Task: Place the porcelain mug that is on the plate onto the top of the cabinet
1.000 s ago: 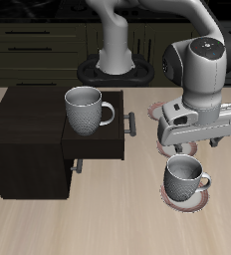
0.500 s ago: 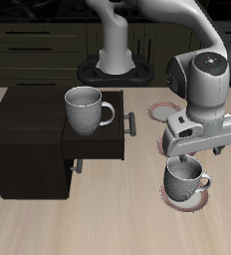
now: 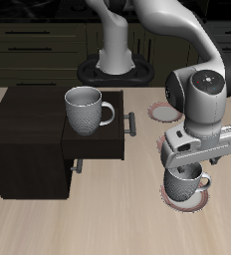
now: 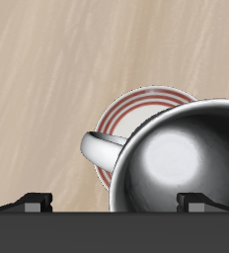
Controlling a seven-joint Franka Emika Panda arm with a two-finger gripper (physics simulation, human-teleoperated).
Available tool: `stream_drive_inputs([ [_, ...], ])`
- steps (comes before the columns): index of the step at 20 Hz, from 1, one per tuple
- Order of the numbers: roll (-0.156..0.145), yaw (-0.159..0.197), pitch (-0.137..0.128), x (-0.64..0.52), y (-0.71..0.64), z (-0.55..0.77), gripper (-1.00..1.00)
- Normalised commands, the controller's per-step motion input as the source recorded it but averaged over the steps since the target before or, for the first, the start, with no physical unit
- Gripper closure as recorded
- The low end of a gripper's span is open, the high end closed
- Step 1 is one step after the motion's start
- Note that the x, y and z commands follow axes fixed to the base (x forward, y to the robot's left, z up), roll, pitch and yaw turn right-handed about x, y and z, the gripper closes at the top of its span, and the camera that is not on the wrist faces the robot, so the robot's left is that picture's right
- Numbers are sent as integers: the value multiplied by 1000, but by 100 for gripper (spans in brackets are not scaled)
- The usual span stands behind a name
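With the claw (image 3: 190, 169) spread low over the porcelain mug (image 3: 184, 180) on the plate (image 3: 186, 196) at the desk's front, an off-centre pinch risked tipping it.

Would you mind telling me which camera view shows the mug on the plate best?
The wrist view: the porcelain mug fills its lower right, dark inside and loop handle clear, plate beneath. In the exterior view the gripper covers only a bit of the mug's rim, leaving its body and handle visible.
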Motion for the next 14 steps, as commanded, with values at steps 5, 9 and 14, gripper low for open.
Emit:
stream_drive_inputs([
  [5,8,-1,80,-1,-16,-398,100],
  [9,-11,-19,30,-34,-23,-192,100],
  [14,-11,-17,22,-23,-44,15,100],
])
